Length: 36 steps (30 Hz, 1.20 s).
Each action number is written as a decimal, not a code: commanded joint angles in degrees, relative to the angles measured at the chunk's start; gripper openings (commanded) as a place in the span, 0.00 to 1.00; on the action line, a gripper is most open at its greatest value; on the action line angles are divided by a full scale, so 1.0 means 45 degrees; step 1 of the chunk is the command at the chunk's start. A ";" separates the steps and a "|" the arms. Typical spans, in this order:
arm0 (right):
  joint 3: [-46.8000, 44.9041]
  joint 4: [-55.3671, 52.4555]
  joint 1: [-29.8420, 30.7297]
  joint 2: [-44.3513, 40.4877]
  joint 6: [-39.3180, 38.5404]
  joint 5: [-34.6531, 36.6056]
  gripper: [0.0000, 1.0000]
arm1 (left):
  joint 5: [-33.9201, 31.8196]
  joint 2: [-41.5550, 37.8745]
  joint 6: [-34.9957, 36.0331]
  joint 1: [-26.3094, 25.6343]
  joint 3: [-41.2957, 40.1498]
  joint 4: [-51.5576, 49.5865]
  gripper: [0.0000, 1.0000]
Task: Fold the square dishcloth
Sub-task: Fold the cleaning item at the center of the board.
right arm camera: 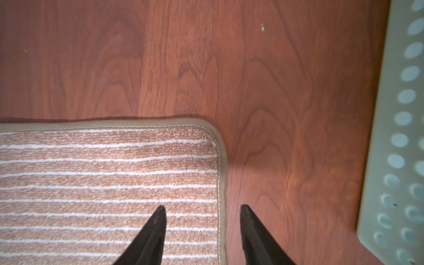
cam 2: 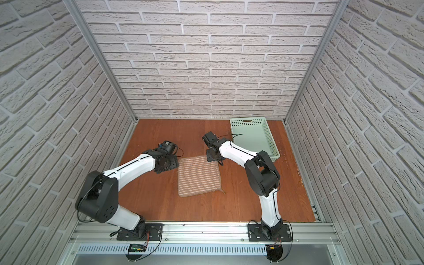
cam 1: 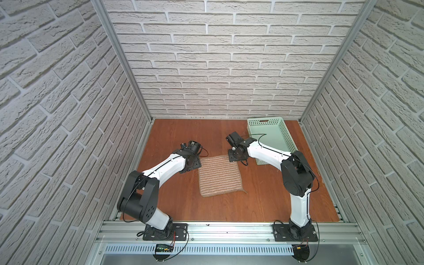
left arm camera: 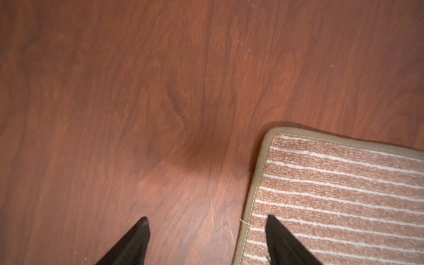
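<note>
1. You are looking at the square dishcloth (cam 1: pixel 219 175) (cam 2: pixel 198 176), which is lying flat and spread open near the middle of the wooden table (cam 1: pixel 229 206), between the two arms. It is turned a little, so its edges are not running straight with the table edges.
2. A loose thread (cam 1: pixel 243 190) is sticking out from the near right corner of the cloth onto the table.
3. The left arm (cam 1: pixel 165 167) is reaching to the far left corner of the cloth, and its wrist is covering the claw in both top views.
4. In the left wrist view the left gripper (left arm camera: pixel 207 218) is standing wide. One of its fingers (left arm camera: pixel 137 241) is hanging over bare table and the other is over the striped dishcloth (left arm camera: pixel 344 195), so the left edge of the cloth is passing between them. It is holding nothing. You cannot tell if the tips are touching the surface.
5. The right arm (cam 1: pixel 263 150) is reaching to the far right corner of the cloth.
6. In the right wrist view the right gripper (right arm camera: pixel 203 206) is standing apart more narrowly. One finger is over the dishcloth (right arm camera: pixel 103 183) and the other over the table, with the right edge of the cloth between them. It is gripping nothing.
7. A pale green basket (cam 1: pixel 270 125) (right arm camera: pixel 390 137) with holes in its walls is standing at the far right of the table, apart from the cloth.
</note>
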 commanded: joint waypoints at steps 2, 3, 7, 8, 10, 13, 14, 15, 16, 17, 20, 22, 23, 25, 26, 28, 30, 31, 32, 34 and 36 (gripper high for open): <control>0.0602 0.0089 -0.0315 0.0585 -0.0251 -0.0352 0.50 | 0.0853 0.0801 0.0459 0.0111 0.0463 0.0501 0.73; 0.0686 0.0078 -0.0362 0.0744 -0.0267 -0.0398 0.48 | 0.0956 0.0958 0.0498 0.0126 0.0513 0.0599 0.72; 0.0933 0.0039 -0.0453 0.1121 -0.0349 -0.0466 0.45 | 0.1207 0.1493 0.0657 0.0143 0.0836 0.0822 0.66; 0.0995 0.0003 -0.0475 0.1220 -0.0351 -0.0435 0.45 | 0.1243 0.1685 0.0708 0.0134 0.0963 0.0898 0.65; 0.1122 -0.0073 -0.0509 0.1380 -0.0369 -0.0314 0.45 | 0.1346 0.1951 0.0784 0.0162 0.1148 0.1019 0.63; 0.1260 -0.0186 -0.0579 0.1546 -0.0352 -0.0065 0.44 | 0.1316 0.2374 0.0842 0.0217 0.1470 0.1063 0.57; 0.1320 -0.0237 -0.0615 0.1606 -0.0338 0.0029 0.44 | 0.1336 0.2541 0.0853 0.0246 0.1608 0.1087 0.54; 0.1376 -0.0312 -0.0664 0.1682 -0.0292 0.0124 0.43 | 0.1378 0.2738 0.0889 0.0274 0.1716 0.1109 0.51; 0.1434 -0.0394 -0.0728 0.1762 -0.0255 0.0187 0.41 | 0.1442 0.2911 0.0893 0.0307 0.1847 0.1127 0.46; 0.1522 -0.0436 -0.0812 0.1828 -0.0209 0.0170 0.39 | 0.1545 0.3048 0.0916 0.0326 0.1970 0.1148 0.41; 0.1502 -0.0431 -0.1028 0.1945 -0.0145 0.0136 0.33 | 0.1866 0.3485 0.0975 0.0338 0.2266 0.1235 0.30; 0.1476 -0.0420 -0.1144 0.1970 -0.0141 0.0102 0.30 | 0.2069 0.3723 0.0965 0.0334 0.2396 0.1337 0.25; 0.1449 -0.0418 -0.1186 0.1969 -0.0136 0.0118 0.29 | 0.2151 0.3816 0.0964 0.0339 0.2478 0.1404 0.23; 0.1364 -0.0404 -0.1288 0.1961 -0.0122 0.0142 0.28 | 0.2303 0.3964 0.0960 0.0328 0.2612 0.1475 0.18; 0.1333 -0.0389 -0.1329 0.1958 -0.0109 0.0165 0.28 | 0.2373 0.4046 0.0966 0.0309 0.2696 0.1500 0.15; 0.1280 -0.0379 -0.1444 0.1919 -0.0096 0.0140 0.27 | 0.2428 0.4147 0.0975 0.0311 0.2858 0.1560 0.13; 0.1253 -0.0370 -0.1567 0.1914 -0.0142 0.0153 0.27 | 0.2450 0.4256 0.0996 0.0312 0.3080 0.1585 0.12; 0.1255 -0.0394 -0.1637 0.1886 -0.0146 0.0171 0.27 | 0.2477 0.4312 0.1009 0.0302 0.3201 0.1589 0.12; 0.1263 -0.0404 -0.1731 0.1866 -0.0158 0.0178 0.27 | 0.2487 0.4375 0.1013 0.0311 0.3331 0.1589 0.12; 0.1264 -0.0434 -0.1913 0.1812 -0.0174 0.0267 0.27 | 0.2575 0.4511 0.1014 0.0317 0.3580 0.1647 0.13; 0.1235 -0.0472 -0.2136 0.1744 -0.0160 0.0249 0.27 | 0.2714 0.4593 0.0999 0.0315 0.3737 0.1784 0.17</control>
